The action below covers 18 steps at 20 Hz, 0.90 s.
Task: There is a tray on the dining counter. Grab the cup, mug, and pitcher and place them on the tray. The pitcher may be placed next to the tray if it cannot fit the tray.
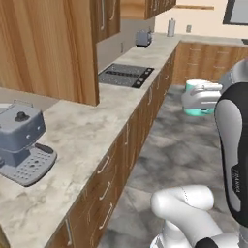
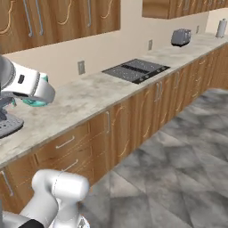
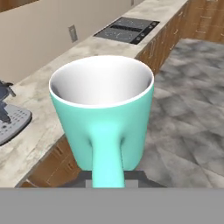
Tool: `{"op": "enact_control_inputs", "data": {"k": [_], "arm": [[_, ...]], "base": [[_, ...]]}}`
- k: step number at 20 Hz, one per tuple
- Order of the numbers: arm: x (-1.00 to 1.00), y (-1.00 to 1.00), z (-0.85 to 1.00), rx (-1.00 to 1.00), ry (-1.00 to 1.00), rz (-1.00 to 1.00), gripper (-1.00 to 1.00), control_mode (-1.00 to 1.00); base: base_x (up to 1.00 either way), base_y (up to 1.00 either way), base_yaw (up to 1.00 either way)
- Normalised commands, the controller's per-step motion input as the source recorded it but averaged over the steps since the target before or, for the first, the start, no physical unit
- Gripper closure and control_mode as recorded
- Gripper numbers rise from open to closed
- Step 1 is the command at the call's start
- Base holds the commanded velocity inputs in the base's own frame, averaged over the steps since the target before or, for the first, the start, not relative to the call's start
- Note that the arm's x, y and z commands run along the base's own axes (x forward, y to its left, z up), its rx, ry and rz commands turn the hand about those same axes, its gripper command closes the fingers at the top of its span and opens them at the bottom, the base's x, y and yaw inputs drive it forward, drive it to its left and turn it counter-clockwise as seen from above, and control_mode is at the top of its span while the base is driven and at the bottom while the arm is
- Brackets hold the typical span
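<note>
The mug [image 3: 103, 116] is held clear of any surface, upright, its handle toward the hand camera and pinched between the jaws at its lower end. In the left base view it shows as a teal patch [image 1: 195, 99] behind the white gripper [image 1: 202, 97], above the floor [image 1: 193, 145], right of the tabletop [image 1: 72, 140]. In the right base view a teal edge [image 2: 33, 101] peeks from below the hand.

Progress, as judged: the mug is picked up and in transit; placing it remains. Tray, cup and pitcher are not in these frames, so their status cannot be stated.

Materials: the mug is smooth, glossy teal with a matt white inside, tapering slightly toward its base, with a broad strap handle. The tabletop is mottled beige stone over wooden drawers with metal pulls. On it stand a grey coffee machine [image 1: 22, 143] near left, a flat black hob [image 1: 126, 75] farther along, and a metal toaster [image 1: 143, 38] at the far end. The floor is grey veined tile.
</note>
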Motion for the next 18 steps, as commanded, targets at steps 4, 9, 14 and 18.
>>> {"op": "enact_control_inputs", "data": {"k": [4, 9, 14, 18], "arm": [[0.0, 0.0, 0.0, 0.0, 0.0, 0.0, 1.0, 1.0], [0.0, 0.0, 0.0, 0.0, 0.0, 0.0, 1.0, 1.0], [0.0, 0.0, 0.0, 0.0, 0.0, 0.0, 1.0, 1.0], [0.0, 0.0, 0.0, 0.0, 0.0, 0.0, 1.0, 1.0]], "base": [[0.38, 0.0, -0.75], [0.45, 0.0, -0.74], [0.78, 0.07, -0.71], [1.0, 0.25, -0.61]]}}
